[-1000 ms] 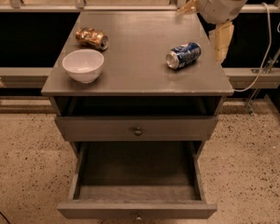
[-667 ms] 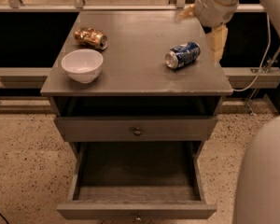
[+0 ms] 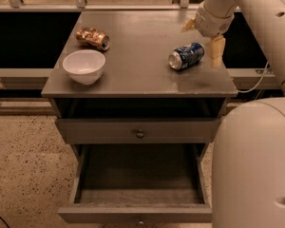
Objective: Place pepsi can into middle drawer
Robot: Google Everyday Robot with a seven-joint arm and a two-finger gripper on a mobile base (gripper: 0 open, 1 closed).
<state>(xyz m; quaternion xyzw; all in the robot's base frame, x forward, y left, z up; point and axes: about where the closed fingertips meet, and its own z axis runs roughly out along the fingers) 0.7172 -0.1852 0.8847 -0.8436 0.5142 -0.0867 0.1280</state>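
Observation:
The pepsi can (image 3: 186,56) lies on its side at the right of the grey cabinet top (image 3: 142,75), its silver end facing left. My gripper (image 3: 202,38) hangs open just right of and behind the can, one finger (image 3: 216,51) beside the can and the other (image 3: 187,25) behind it, not touching the can. The middle drawer (image 3: 137,177) is pulled out at the bottom, with nothing inside it and its small knob at the front edge.
A white bowl (image 3: 84,66) sits at the left of the top, with a gold-brown can (image 3: 92,37) lying behind it. The upper drawer (image 3: 138,131) is partly open. My white arm (image 3: 254,160) fills the lower right. The floor is speckled.
The gripper has moved a little left and lower, closer to the pepsi can. My arm's white body has come into view at the lower right. The can has not moved.

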